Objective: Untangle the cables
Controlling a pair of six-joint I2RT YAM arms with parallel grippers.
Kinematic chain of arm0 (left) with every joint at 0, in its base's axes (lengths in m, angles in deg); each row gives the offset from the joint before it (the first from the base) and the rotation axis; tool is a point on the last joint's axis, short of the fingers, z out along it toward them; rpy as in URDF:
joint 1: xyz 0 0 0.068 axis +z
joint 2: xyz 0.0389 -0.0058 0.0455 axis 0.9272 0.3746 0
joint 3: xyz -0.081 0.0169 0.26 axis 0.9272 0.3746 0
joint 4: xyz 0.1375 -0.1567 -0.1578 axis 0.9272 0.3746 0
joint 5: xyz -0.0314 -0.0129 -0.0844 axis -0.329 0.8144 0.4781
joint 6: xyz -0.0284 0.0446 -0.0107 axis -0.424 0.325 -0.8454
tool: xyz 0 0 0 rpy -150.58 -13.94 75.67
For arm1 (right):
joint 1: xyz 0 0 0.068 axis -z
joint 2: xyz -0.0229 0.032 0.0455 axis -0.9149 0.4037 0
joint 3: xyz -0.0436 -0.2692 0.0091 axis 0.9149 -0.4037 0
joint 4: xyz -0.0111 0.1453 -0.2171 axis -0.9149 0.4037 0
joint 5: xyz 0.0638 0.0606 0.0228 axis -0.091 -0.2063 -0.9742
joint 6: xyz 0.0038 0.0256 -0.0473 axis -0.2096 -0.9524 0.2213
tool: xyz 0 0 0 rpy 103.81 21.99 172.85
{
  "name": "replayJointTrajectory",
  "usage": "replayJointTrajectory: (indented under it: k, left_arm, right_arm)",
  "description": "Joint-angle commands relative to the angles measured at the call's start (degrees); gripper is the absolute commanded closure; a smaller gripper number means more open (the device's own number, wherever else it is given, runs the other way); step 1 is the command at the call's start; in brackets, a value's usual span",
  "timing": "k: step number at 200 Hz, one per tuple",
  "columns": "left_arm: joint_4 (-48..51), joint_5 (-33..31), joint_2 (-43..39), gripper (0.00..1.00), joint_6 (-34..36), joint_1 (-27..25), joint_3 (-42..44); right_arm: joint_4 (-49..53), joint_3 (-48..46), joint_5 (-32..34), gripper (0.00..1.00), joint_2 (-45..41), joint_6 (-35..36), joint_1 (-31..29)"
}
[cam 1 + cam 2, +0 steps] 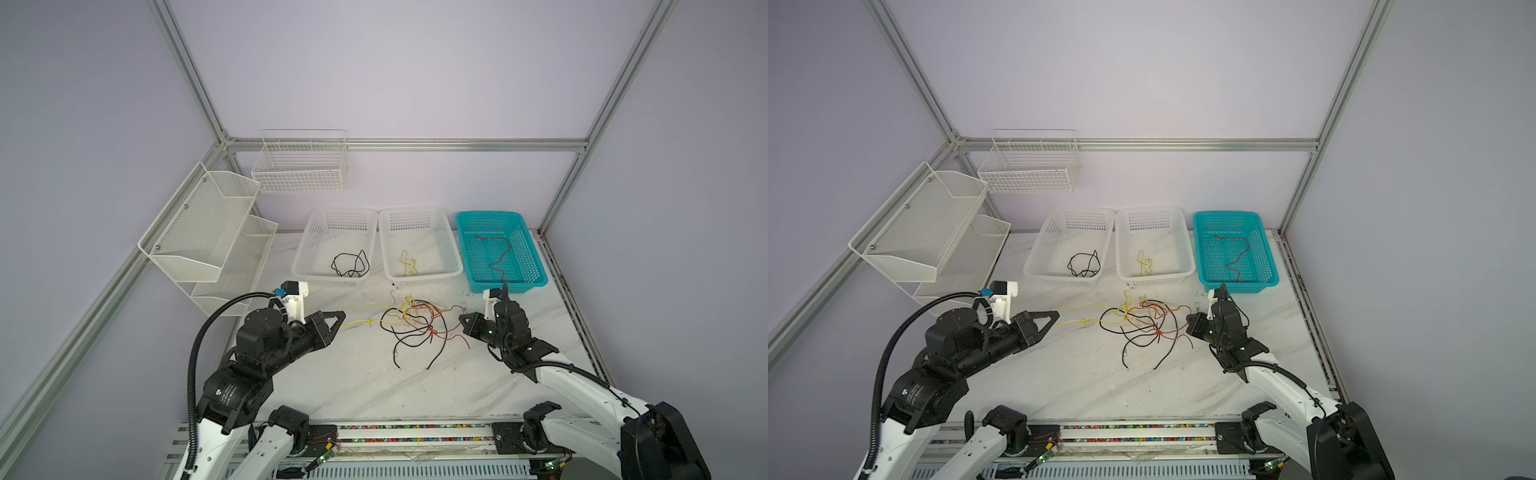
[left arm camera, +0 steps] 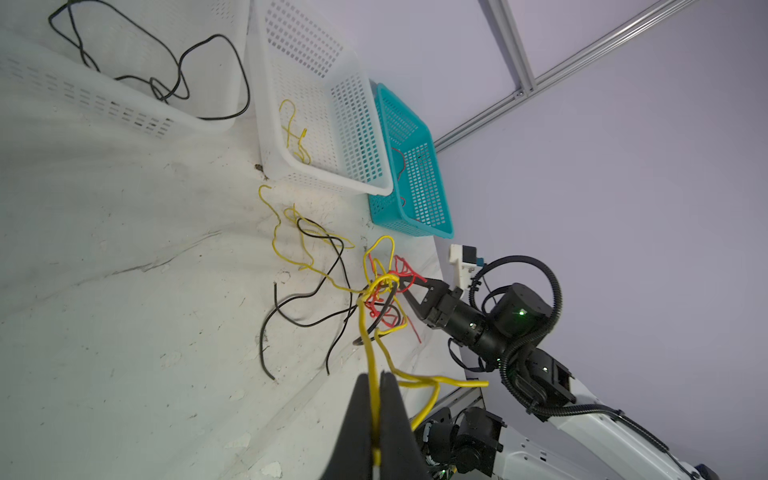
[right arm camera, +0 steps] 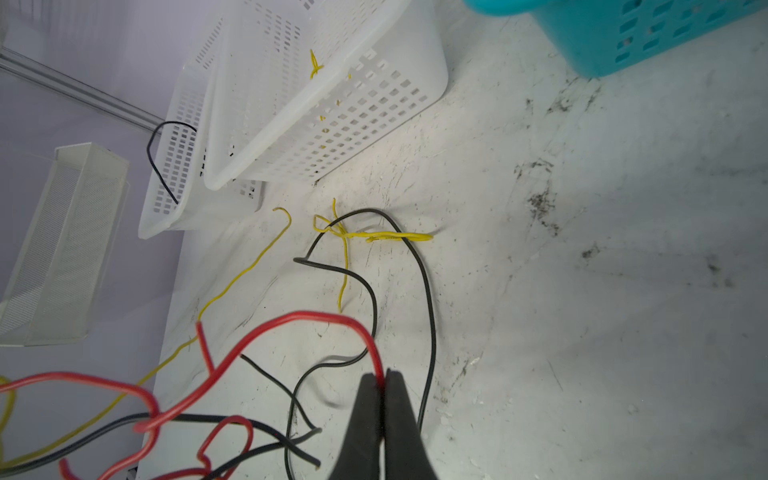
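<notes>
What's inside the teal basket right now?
In both top views the teal basket holds one loose red cable lying on its floor; nothing else shows. Its near wall hides the strip of floor just behind it.

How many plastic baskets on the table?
3, in a row at the back: left white basket (black cable inside), middle white basket (yellow cable), teal basket at right (red cable). None hidden.

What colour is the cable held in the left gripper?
Yellow: the yellow cable is pinched in the left gripper, clearest in the left wrist view.
</notes>
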Motion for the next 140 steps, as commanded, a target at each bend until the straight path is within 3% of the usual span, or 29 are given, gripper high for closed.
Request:
replayJointTrajectory:
  k: [1, 54, 101, 140]
  left_arm:
    - [-5.6, -1.4, -0.1, 1.00, 3.1, 0.8, -13.0]
    - [-10.1, 0.6, 1.7, 1.00, 4.6, 0.8, -20.9]
    - [-8.7, 0.1, 1.7, 1.00, 5.7, 0.8, -17.6]
    - [-10.5, 3.8, 2.0, 1.00, 3.9, 0.8, -12.2]
  right_arm:
    - [0.3, -1.4, 2.6, 1.00, 2.9, 2.6, 0.7]
    - [-1.7, -0.5, 1.2, 1.00, 9.6, 3.9, 0.6]
    - [-0.3, -0.3, 1.2, 1.00, 6.3, 5.5, -0.3]
    - [2.5, 2.1, -1.0, 0.98, 0.9, 7.0, -0.6]
